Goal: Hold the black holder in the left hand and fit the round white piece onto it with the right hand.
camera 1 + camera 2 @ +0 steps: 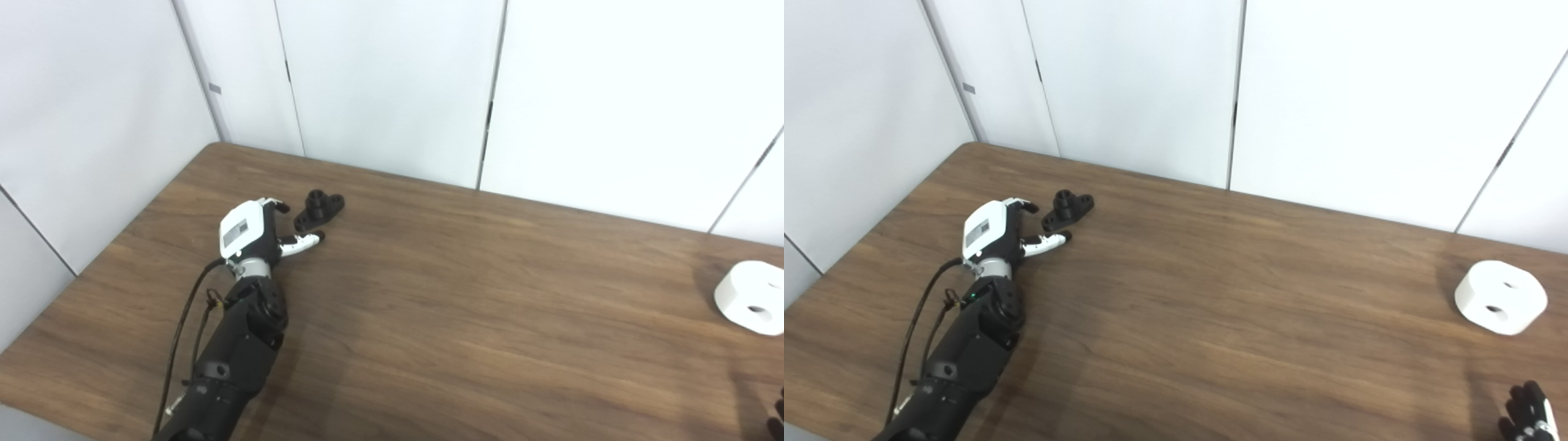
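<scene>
The small black holder (318,209) lies on the brown table at the far left; it also shows in the right eye view (1067,209). My left hand (251,231) rests just before it, open, with fingers and thumb spread toward it and holding nothing. The round white piece (1500,297), with two holes, sits on the table at the far right; it also shows in the left eye view (751,297). Only the dark fingertips of my right hand (1526,413) show at the bottom right corner, apart from the white piece; they look spread.
The brown wooden table (465,294) is bounded by white wall panels (392,86) behind and at the left. My left forearm with its cables (226,355) lies over the table's front left part.
</scene>
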